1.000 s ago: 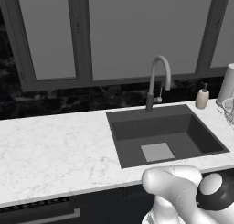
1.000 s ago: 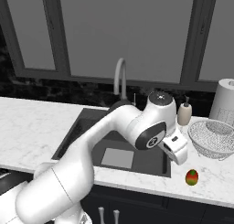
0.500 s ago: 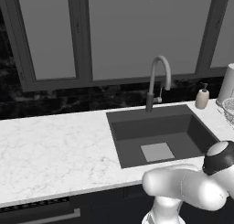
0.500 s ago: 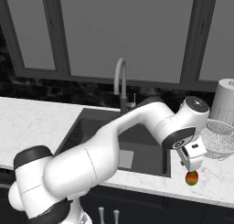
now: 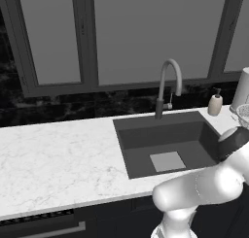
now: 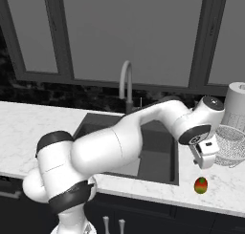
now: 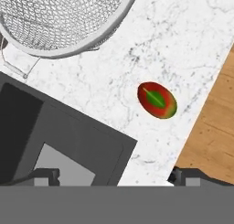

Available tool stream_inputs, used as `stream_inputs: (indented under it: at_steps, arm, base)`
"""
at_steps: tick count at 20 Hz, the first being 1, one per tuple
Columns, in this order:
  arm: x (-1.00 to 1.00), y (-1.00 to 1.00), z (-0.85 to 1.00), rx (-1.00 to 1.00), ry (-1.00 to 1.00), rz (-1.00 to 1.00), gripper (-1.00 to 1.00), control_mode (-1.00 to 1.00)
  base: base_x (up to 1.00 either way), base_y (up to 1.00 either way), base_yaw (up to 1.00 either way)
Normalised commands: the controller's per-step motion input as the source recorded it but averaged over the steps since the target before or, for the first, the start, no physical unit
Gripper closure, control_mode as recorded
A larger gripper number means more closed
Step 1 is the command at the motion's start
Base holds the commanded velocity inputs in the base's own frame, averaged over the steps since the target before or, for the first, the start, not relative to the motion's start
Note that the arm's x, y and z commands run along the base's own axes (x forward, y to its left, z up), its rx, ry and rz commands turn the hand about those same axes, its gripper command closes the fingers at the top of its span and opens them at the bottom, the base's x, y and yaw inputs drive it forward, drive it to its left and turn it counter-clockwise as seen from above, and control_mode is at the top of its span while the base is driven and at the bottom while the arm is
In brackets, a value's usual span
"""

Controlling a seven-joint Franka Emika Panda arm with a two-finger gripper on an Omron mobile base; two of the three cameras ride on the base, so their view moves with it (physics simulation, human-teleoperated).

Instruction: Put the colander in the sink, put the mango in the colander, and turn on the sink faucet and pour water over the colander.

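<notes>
The white marble counter (image 6: 225, 192) carries everything, with the dark gray rectangular sink (image 6: 160, 147) recessed in it and empty. The round silvery wire-mesh colander (image 6: 231, 144) sits on the counter to the right of the sink, not yet moved. The gripper (image 6: 205, 162) hangs spread wide and empty, above the counter between sink and colander. The small red and green mango (image 6: 201, 185) lies near the counter's front edge. Judging by the order, the colander comes first: shift over its thin rim, straddle the mesh wall, and avoid nudging the mango.
</notes>
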Motion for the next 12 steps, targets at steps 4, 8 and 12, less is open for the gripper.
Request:
stream_inputs:
  at_steps: [4,8,12]
  arm:
    - [0.42,-0.41,-0.25,0.02,0.0,-0.09,-1.0,-1.0]
    - [0.26,-0.51,-0.14,0.05,0.0,-0.1,-1.0,-1.0]
    - [0.24,-0.4,-0.02,0.04,0.0,-0.14,-1.0,-1.0]
  base:
    - [0.0,0.0,0.0]
    - [0.0,0.0,0.0]
    - [0.0,0.0,0.0]
